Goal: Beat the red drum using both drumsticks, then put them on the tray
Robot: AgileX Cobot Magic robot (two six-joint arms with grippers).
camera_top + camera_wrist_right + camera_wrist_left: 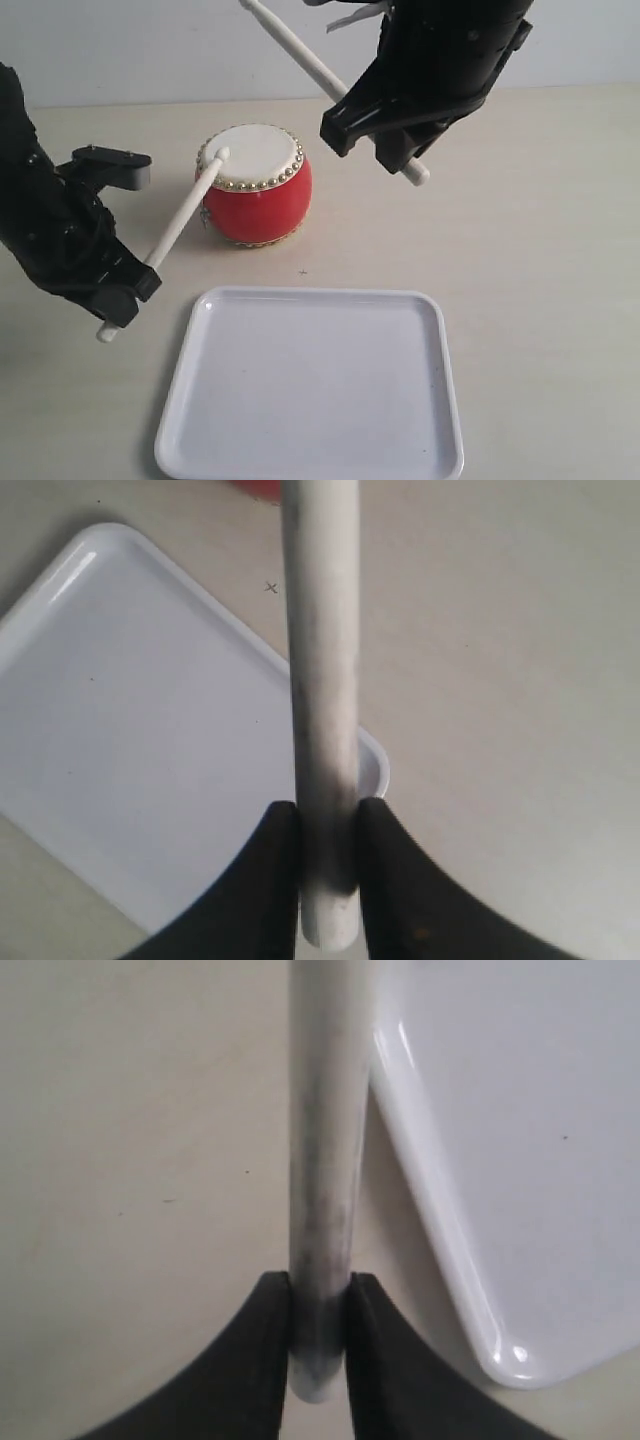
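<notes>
Left gripper [320, 1295] around drumstick [325, 1140], outside tray [445, 1222]

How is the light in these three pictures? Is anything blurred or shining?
Exterior view: soft, even light; a small highlight on the red drum, faint shadow beside the tray. Left wrist view: the drumstick near the lens looks soft; bright glints on the tray rim. Right wrist view: the other drumstick is soft too; mild glint on the tray's corner.
</notes>
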